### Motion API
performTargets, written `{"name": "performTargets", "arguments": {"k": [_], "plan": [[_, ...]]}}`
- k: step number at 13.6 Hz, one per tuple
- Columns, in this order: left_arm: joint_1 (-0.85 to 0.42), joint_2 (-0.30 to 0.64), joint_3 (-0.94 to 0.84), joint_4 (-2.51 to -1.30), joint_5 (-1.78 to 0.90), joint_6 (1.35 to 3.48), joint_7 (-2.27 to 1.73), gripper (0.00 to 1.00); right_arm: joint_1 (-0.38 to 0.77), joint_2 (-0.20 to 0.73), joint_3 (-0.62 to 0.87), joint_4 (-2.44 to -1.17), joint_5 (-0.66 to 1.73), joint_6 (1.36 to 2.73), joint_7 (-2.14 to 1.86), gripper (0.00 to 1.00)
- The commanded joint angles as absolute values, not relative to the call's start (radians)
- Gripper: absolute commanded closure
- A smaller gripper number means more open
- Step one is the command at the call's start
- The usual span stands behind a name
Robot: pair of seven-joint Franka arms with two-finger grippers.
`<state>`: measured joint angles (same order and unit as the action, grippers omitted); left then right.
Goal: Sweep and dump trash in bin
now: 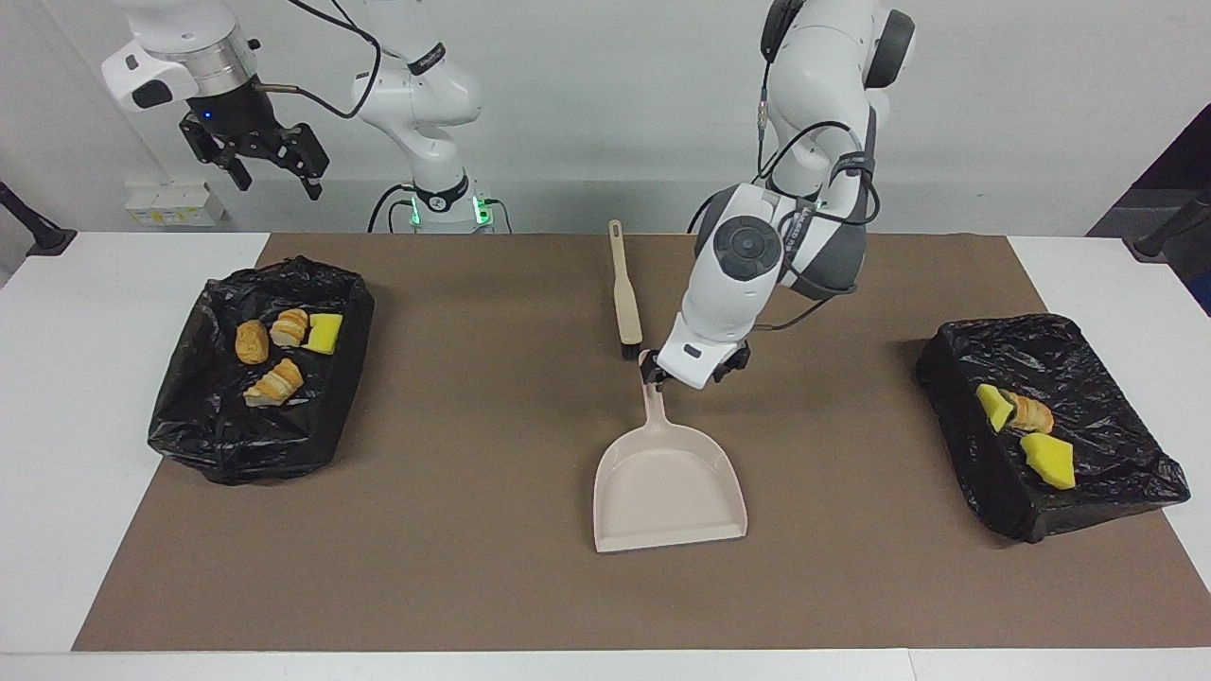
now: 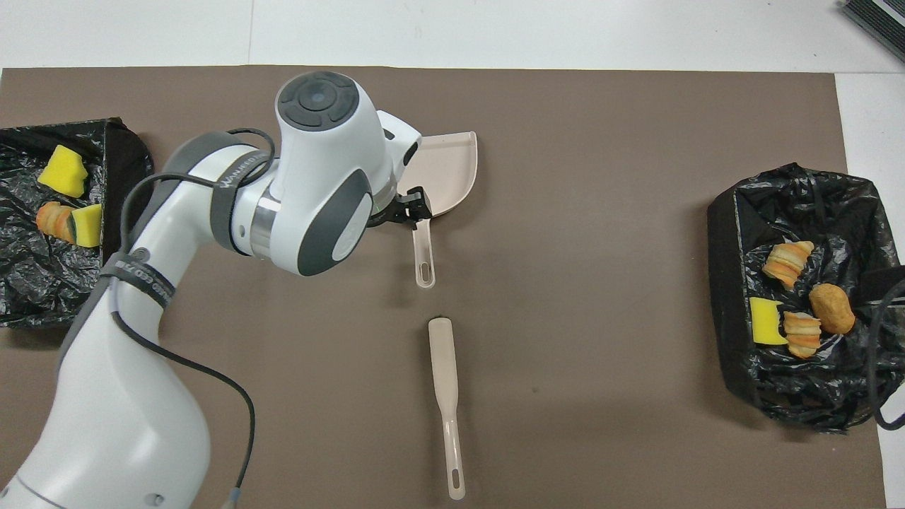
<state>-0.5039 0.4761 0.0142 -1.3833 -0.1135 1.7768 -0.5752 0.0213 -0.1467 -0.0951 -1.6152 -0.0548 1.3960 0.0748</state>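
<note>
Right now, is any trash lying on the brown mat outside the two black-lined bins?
No: the brown mat carries only the dustpan and brush.

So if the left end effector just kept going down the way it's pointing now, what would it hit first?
Most likely the dustpan's handle: the left end effector points down and hangs open well above it. Depth is uncertain; it could slip past beside the handle onto the brown mat.

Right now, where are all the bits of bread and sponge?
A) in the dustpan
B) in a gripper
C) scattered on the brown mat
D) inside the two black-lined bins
D: four pieces lie in the bin at the right arm's end, three pieces in the other bin; the dustpan is empty.
</note>
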Motion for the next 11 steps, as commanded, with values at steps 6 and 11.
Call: {"name": "performTargets", "arguments": {"k": [6, 11], "plan": [[-0.299, 0.336, 0.018, -1.401, -0.120, 1.622, -0.231, 0.00, 0.017, -0.152, -0.094, -1.624, -0.044, 1.413, 0.066, 0.00], [-0.138, 0.233, 0.020, -1.422, -0.104, 1.511, 0.075, 0.00, 0.017, -0.152, -0.094, -1.624, -0.044, 1.414, 0.064, 0.00]]}}
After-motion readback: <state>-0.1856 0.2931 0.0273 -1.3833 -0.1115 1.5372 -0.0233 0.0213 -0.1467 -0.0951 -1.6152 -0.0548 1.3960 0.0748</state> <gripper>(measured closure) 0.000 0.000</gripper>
